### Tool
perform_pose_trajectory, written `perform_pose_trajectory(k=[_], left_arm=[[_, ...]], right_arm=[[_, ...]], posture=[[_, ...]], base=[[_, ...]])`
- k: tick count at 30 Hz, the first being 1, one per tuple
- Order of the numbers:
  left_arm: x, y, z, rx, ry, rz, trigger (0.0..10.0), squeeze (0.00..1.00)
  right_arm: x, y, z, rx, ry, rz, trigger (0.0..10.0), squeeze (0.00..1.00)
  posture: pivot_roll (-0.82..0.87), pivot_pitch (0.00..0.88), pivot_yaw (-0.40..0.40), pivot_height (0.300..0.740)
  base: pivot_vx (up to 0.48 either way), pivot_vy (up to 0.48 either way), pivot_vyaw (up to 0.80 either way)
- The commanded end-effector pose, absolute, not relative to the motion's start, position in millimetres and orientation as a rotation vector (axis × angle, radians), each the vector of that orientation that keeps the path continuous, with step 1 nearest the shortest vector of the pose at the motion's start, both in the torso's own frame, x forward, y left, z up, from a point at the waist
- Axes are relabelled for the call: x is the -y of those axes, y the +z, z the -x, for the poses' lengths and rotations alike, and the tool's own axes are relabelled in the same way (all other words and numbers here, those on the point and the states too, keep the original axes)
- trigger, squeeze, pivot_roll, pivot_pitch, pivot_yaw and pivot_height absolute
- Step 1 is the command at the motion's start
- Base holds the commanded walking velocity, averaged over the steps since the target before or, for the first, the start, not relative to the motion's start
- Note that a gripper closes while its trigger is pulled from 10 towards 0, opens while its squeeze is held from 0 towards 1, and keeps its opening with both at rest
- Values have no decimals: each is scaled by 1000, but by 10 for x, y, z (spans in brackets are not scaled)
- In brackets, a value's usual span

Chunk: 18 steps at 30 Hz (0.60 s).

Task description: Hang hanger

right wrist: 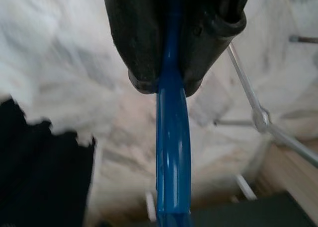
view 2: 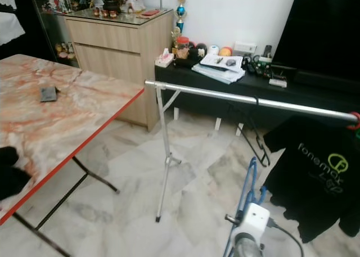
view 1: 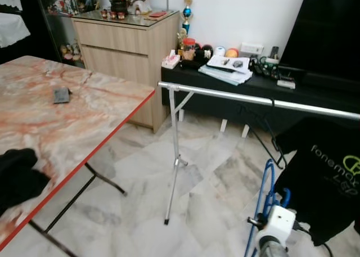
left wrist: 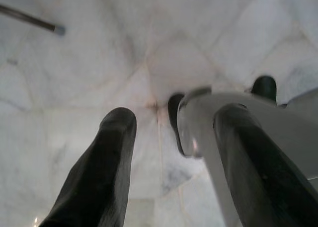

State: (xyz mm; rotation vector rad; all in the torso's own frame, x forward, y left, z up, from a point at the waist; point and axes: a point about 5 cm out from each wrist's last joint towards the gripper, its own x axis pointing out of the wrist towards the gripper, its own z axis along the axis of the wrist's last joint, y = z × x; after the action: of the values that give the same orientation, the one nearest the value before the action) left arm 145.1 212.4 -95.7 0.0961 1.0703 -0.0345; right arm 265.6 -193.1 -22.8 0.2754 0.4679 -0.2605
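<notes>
A blue plastic hanger (view 1: 270, 192) rises from my right arm (view 1: 275, 223) at the lower right, below the silver clothes rail (view 1: 236, 97). In the right wrist view my right gripper (right wrist: 166, 83) is shut on the blue hanger (right wrist: 172, 152), whose bar runs out from between the black fingers. The rail stands on a thin silver leg (view 1: 175, 156) on the marble floor. My left gripper (left wrist: 174, 117) hangs open over the floor tiles with nothing between its fingers.
A black printed T-shirt (view 2: 320, 172) and a thin black hanger (view 2: 254, 134) hang on the rail. The marble-top folding table (view 1: 67, 122) with a red edge stands left, with dark cloth (view 1: 17, 178) on it. Behind are a low black table (view 1: 264, 82) and a wooden cabinet (view 1: 126, 46).
</notes>
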Motion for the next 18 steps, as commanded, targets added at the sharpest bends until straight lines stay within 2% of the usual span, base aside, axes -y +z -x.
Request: perform_pose_trajectory(k=[1,7,15,18], left_arm=[[-2194,-963,-1402,-1090,-33,-128,10000,0],[-2180,-961,-1413,-1089,-42,-129,10000,0],[-2159,-959,-1431,-1086,-52,-133,10000,0],[-2081,-972,-1440,-1090,-81,-158,10000,0]], right_arm=[[1746,-165,-2757,-453,-137,-266,10000,0],[1623,-83,-2861,-447,34,-171,10000,0],[1747,72,-3028,-415,-37,-164,10000,0],[1791,200,-3152,-389,-70,-133,10000,0]], posture=[[-34,11,-45,740],[-28,23,-45,740],[-26,32,-42,740],[-20,38,-43,740]], base=[[341,0,0],[341,0,0],[303,0,0],[0,0,0]])
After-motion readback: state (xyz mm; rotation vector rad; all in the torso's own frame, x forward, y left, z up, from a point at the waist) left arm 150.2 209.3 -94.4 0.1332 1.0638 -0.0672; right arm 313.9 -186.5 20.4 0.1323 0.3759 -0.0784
